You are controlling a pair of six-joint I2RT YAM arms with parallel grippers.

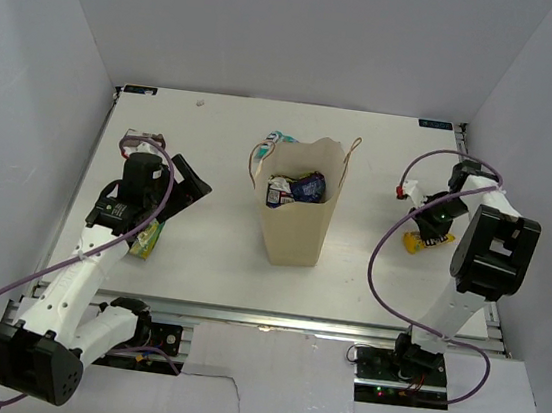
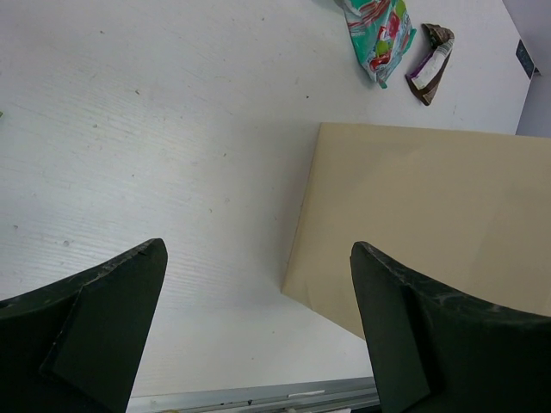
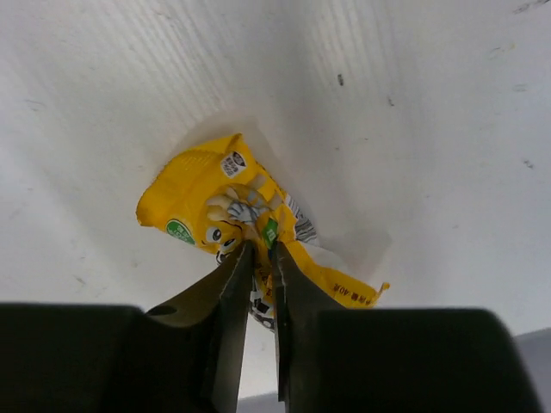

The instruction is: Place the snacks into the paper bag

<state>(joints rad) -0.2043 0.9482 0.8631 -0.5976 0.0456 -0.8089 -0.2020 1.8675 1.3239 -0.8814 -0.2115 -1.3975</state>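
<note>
The tan paper bag (image 1: 294, 224) stands upright mid-table with a purple-black chip bag (image 1: 306, 186) showing inside it. My right gripper (image 1: 426, 232) is shut on the yellow candy packet (image 1: 413, 244) at the right; in the right wrist view the fingertips (image 3: 244, 258) pinch the packet (image 3: 207, 198) close to the table. My left gripper (image 1: 186, 187) is open and empty, left of the bag; its wrist view shows the bag's side (image 2: 430, 215) between the spread fingers (image 2: 103, 318). A teal-white packet (image 1: 275, 142) lies behind the bag, and it also shows in the left wrist view (image 2: 380, 33) beside a small brown bar (image 2: 430, 62).
A green-yellow pouch (image 1: 147, 240) lies under my left arm. Another small packet (image 1: 143, 139) lies at the far left. White walls enclose the table on three sides. The metal front rail (image 2: 258, 397) runs along the near edge.
</note>
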